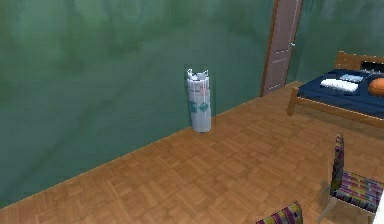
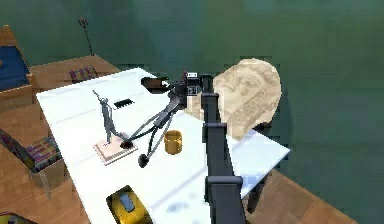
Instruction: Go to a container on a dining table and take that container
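Note:
A small yellow cup-like container (image 2: 173,142) stands on the white dining table (image 2: 80,100), near its middle. The dark arm (image 2: 222,170) rises from the bottom edge over the table. At the arm's far end the gripper (image 2: 156,85) reaches down and left, its fingertips just left of the yellow container. The gripper's two thin dark fingers, with dark tips, slant down from its body. I cannot tell whether the gripper holds anything.
On the table stand a grey figurine on a pink base (image 2: 108,128), a tan bust (image 2: 248,95), a flat black thing (image 2: 122,104) and a yellow box (image 2: 128,205). A chair (image 2: 35,155) is tucked in at its left. The forward view has a green wall, white bin (image 1: 198,100), door (image 1: 281,45), bed (image 1: 340,95) and chairs (image 1: 352,182).

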